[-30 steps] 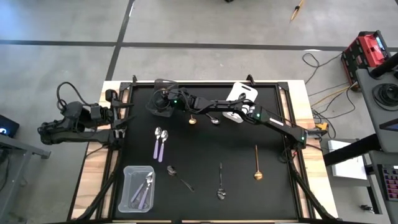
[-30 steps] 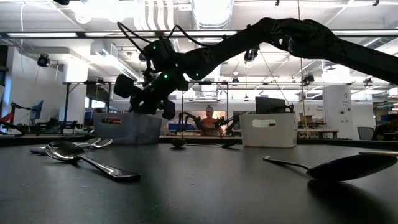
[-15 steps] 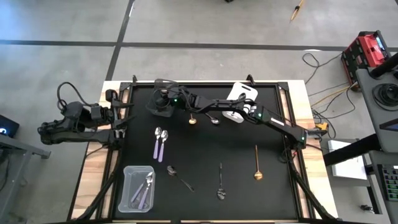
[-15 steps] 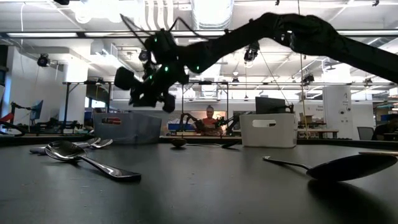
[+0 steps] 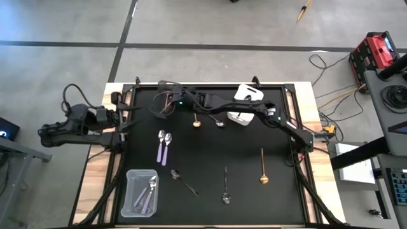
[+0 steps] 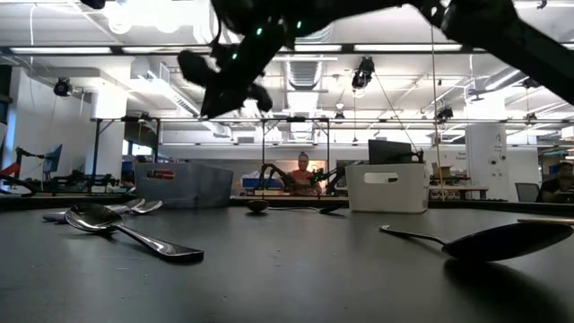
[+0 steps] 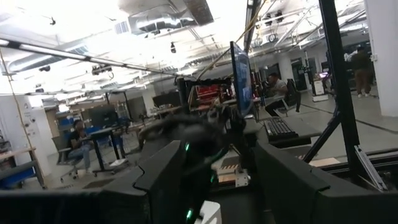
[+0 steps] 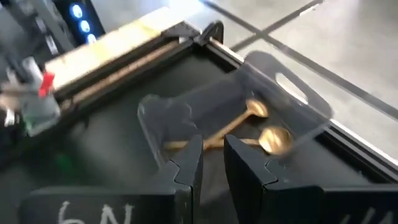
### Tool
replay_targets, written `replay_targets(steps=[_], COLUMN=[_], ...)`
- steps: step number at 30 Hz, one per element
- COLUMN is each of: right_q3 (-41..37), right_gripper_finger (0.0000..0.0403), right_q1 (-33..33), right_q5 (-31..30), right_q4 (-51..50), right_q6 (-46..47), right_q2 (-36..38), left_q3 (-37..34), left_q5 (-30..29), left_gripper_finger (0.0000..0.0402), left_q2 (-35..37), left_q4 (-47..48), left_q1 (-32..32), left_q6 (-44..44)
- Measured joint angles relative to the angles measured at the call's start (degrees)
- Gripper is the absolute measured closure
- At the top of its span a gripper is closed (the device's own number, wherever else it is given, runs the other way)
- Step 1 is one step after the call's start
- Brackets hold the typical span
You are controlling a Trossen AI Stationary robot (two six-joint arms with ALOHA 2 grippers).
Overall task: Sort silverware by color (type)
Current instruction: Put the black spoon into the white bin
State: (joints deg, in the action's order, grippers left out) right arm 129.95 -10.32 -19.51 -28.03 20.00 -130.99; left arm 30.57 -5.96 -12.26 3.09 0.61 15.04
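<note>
Right gripper [image 8: 212, 163] above far-left dark bin [image 8: 249, 118] with gold spoons [image 8: 264, 138] inside, fingers narrowly parted, holding nothing. Left gripper [image 5: 127, 114] parked at left edge, fingers wide.

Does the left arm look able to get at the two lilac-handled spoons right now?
Probably yes: bare mat lies between the left gripper and the lilac-handled spoons; the right arm hangs farther back.

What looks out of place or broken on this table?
Nothing looks broken or spilled. Loose spoons lie scattered over the black mat, unsorted; the white bin sits a little crooked.
</note>
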Motion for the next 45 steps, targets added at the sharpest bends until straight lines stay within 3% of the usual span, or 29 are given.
replay_targets(steps=[5,11,15,28,33,45], right_q3=[0.00,0.00,0.00,0.00,0.00,0.00], right_gripper_finger=[0.0346,0.0346,0.0346,0.0349,0.0360,0.0376], right_q1=[2.41,6.53,9.44,18.05,21.04,26.56], right_q5=[-0.81,-10.17,-13.31,-11.31,-8.58,-8.97], right_q4=[-9.23,-18.87,-26.48,-46.65,-50.71,-56.84], right_q6=[-1.53,-3.54,-3.42,7.52,10.06,10.00], right_q2=[5.22,10.42,12.92,14.41,14.41,14.41], left_q3=[0.00,0.52,1.37,3.51,3.54,3.54], left_q5=[-6.24,-13.54,-13.64,-13.61,-13.61,-11.85], left_gripper_finger=[0.0214,0.0214,0.0214,0.0214,0.0214,0.0214], left_q2=[-3.97,-10.16,-14.56,-25.73,-27.23,-27.53], left_q4=[-0.46,-0.54,-0.77,-0.97,-0.94,-0.94], left_q1=[-0.01,0.01,-0.03,-0.03,-0.03,-0.18], left_q6=[-0.21,-0.37,-1.33,-5.46,-6.92,-12.79])
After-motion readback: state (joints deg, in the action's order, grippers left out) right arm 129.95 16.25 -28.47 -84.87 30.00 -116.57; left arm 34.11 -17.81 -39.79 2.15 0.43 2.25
